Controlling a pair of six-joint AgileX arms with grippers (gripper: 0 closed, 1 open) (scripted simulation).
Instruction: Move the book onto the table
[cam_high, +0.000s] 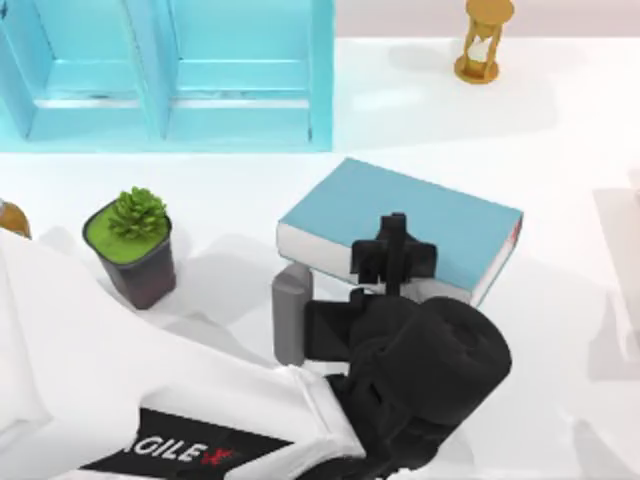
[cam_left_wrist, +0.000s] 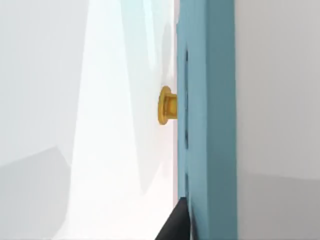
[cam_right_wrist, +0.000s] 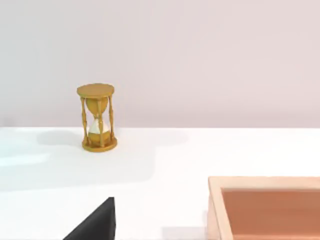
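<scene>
- one broad white table lies under everything, spreading out on every side of my left gripper.
- next in size, the light-blue shelf cabinet stands well beyond my left gripper and off to the top view's left, its open compartments facing me.
- my left arm reaches in from the lower left corner, white with a black wrist, and ends at the book's near edge.
- the book is held level above the table with its light-blue cover up, white page edges towards me and a small red mark at its right end; it sits right at my left gripper, apart from the cabinet.
- my left gripper sits over the book's near long edge, black fingers lying over the cover; i cannot tell how far apart they are, but they grip the book.
- a potted plant stands to the left of my left gripper, well apart from the book.
- a golden hourglass stands upright far beyond the gripper, towards the right; the right wrist view has it too, with a shallow wooden tray nearer.
</scene>
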